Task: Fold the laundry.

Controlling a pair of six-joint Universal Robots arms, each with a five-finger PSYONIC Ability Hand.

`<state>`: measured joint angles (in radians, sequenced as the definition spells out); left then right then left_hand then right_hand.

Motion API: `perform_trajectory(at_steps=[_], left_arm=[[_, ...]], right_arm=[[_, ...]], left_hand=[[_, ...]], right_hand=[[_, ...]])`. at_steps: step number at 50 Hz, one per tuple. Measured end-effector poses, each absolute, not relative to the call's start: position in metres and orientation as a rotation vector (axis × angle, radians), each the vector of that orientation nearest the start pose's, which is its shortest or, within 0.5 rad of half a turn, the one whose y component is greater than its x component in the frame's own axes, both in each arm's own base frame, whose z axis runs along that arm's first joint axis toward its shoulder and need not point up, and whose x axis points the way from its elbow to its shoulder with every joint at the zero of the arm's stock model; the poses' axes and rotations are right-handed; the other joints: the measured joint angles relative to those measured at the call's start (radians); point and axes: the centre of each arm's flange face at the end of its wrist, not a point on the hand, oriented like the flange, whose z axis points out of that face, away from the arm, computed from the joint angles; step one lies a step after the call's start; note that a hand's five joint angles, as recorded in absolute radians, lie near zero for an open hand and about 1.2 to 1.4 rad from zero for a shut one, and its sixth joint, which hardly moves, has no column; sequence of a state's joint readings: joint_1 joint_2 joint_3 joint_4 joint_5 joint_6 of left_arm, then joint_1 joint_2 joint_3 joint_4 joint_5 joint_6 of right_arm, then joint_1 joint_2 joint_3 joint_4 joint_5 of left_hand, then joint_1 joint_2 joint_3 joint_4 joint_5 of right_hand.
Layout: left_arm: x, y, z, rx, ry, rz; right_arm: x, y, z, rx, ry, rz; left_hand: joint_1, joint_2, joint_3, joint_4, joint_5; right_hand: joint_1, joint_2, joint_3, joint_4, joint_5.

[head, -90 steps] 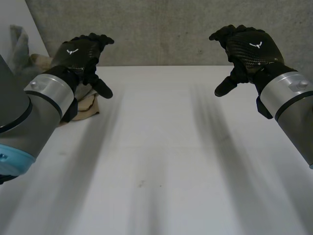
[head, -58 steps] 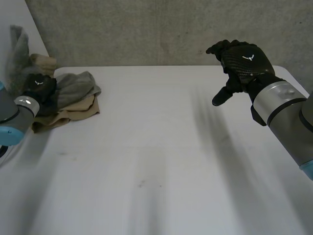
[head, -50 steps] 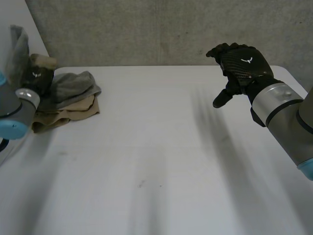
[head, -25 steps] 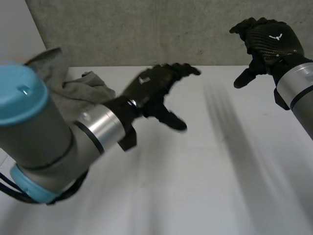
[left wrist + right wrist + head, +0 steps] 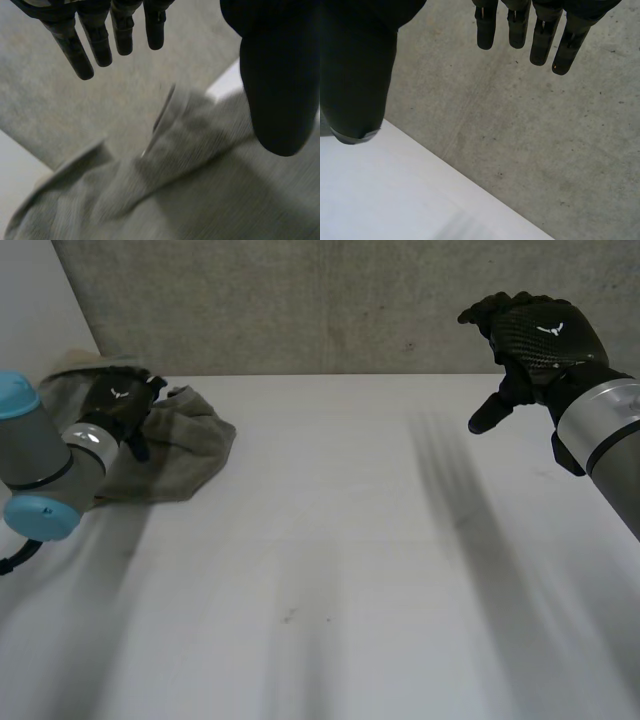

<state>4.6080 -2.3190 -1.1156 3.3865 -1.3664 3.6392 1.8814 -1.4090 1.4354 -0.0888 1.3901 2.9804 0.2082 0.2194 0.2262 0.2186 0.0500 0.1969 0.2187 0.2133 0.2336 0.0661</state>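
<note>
Head view: left hand (image 5: 120, 405), mid-table half a second before, was back over the crumpled grey-green knit cloth (image 5: 190, 445) at the white table's (image 5: 350, 570) far left corner. The cloth lay spread wider than before. Folding judged not begun. Right hand (image 5: 530, 335) was raised, empty.
Left wrist view: left hand (image 5: 100, 40) had its fingers straight, apart from the thumb, above the cloth (image 5: 200, 195), gripping nothing.
Right wrist view: right hand (image 5: 520, 25) had its fingers straight, thumb parted. Bare table (image 5: 380, 200); grey concrete wall (image 5: 520, 125).

Head camera looking down over table (image 5: 330, 540), wrist cameras close behind fingers (image 5: 122, 30), all facing wall (image 5: 300, 300)

Black right hand (image 5: 530, 345) (white emblem (image 5: 546, 330))
</note>
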Motion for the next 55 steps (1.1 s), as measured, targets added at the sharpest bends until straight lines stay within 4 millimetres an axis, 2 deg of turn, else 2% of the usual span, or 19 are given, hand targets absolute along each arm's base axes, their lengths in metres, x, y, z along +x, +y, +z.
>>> perform_trajectory(at_steps=[9,12,13,14,15,16,20,25,28,30,33,34,36,41,43,44,46,52,55], left_arm=[[-0.178,-0.488,0.137,0.943,1.975,-2.042],[-0.177,-0.495,0.130,0.947,1.982,-2.044],[-0.177,-0.497,0.129,0.947,1.982,-2.045],[-0.177,-0.500,0.127,0.943,1.985,-2.045],[-0.177,-0.501,0.126,0.941,1.986,-2.044],[-0.178,-0.501,0.126,0.934,1.987,-2.041],[-0.187,-0.496,0.143,0.890,1.962,-2.047],[-0.214,-0.471,0.188,0.824,1.892,-2.145],[-0.252,-0.429,0.234,0.764,1.884,-2.356],[-0.264,-0.413,0.246,0.745,1.909,-2.434],[-0.296,-0.360,0.274,0.704,2.068,-2.656],[-0.296,-0.360,0.274,0.704,2.068,-2.656],[-0.321,-0.313,0.281,0.720,2.316,-2.782],[-0.357,-0.243,0.262,0.911,2.817,-2.736],[-0.370,-0.219,0.248,1.033,2.994,-2.639],[-0.371,-0.217,0.247,1.049,3.013,-2.625],[-0.380,-0.201,0.233,1.171,3.117,-2.525],[-0.386,-0.200,0.225,1.276,3.071,-2.499],[-0.370,-0.236,0.228,1.203,2.872,-2.573]], right_arm=[[0.249,-0.290,0.294,-0.668,1.933,-2.073],[0.250,-0.292,0.290,-0.670,1.948,-2.060],[0.250,-0.292,0.289,-0.671,1.951,-2.058],[0.250,-0.293,0.286,-0.675,1.958,-2.052],[0.250,-0.294,0.285,-0.675,1.960,-2.051],[0.251,-0.294,0.284,-0.678,1.963,-2.050],[0.251,-0.295,0.284,-0.687,1.967,-2.054],[0.251,-0.296,0.285,-0.694,1.964,-2.064],[0.250,-0.297,0.288,-0.693,1.958,-2.075],[0.250,-0.297,0.289,-0.691,1.954,-2.082],[0.247,-0.297,0.296,-0.681,1.942,-2.105],[0.247,-0.297,0.296,-0.681,1.942,-2.105],[0.244,-0.297,0.304,-0.668,1.926,-2.133],[0.235,-0.301,0.315,-0.638,1.915,-2.181],[0.231,-0.303,0.318,-0.625,1.918,-2.196],[0.230,-0.304,0.319,-0.624,1.919,-2.198],[0.227,-0.306,0.320,-0.615,1.925,-2.205],[0.225,-0.306,0.319,-0.617,1.940,-2.195],[0.226,-0.304,0.318,-0.637,1.953,-2.170]], left_hand=[[0.057,0.040,0.031,0.039,0.037],[0.232,0.207,0.196,0.190,0.186],[0.414,0.347,0.336,0.348,0.341],[0.808,0.736,0.703,0.719,0.698],[0.808,0.736,0.703,0.719,0.698],[0.941,0.919,0.901,0.916,0.888],[0.941,0.972,0.952,0.976,0.911],[0.941,0.973,0.953,0.978,0.911],[0.941,0.973,0.958,0.978,0.911],[0.941,0.973,0.959,0.978,0.911],[0.941,0.973,0.962,0.978,0.911],[0.941,0.973,0.962,0.978,0.911],[0.941,0.973,0.962,0.978,0.912],[0.909,0.915,0.913,0.925,0.887],[0.498,0.533,0.552,0.556,0.539],[0.498,0.533,0.552,0.556,0.539],[0.061,0.118,0.133,0.128,0.116],[-0.014,-0.015,-0.016,-0.016,0.000],[-0.014,-0.016,-0.016,-0.016,0.000]], right_hand=[[0.000,0.000,0.000,0.000,0.000],[0.000,0.000,0.000,0.000,0.000],[0.000,0.000,0.000,0.000,0.000],[0.000,0.000,0.000,0.000,0.000],[0.000,0.000,0.000,0.000,0.000],[0.000,0.000,0.000,0.000,0.000],[0.000,0.000,0.000,0.000,0.000],[0.000,0.000,0.000,0.000,0.000],[0.000,0.000,0.000,0.000,0.000],[0.000,0.000,0.000,0.000,0.000],[0.000,0.000,0.000,0.000,0.000],[0.000,0.000,0.000,0.000,0.000],[0.000,0.000,0.000,0.000,0.000],[0.000,0.000,0.000,0.000,0.000],[0.000,0.000,0.000,0.000,0.000],[0.000,0.000,0.000,0.000,0.000],[0.000,0.000,0.000,0.000,0.000],[0.000,0.000,0.000,0.000,0.000],[0.000,0.000,0.000,0.000,0.000]])
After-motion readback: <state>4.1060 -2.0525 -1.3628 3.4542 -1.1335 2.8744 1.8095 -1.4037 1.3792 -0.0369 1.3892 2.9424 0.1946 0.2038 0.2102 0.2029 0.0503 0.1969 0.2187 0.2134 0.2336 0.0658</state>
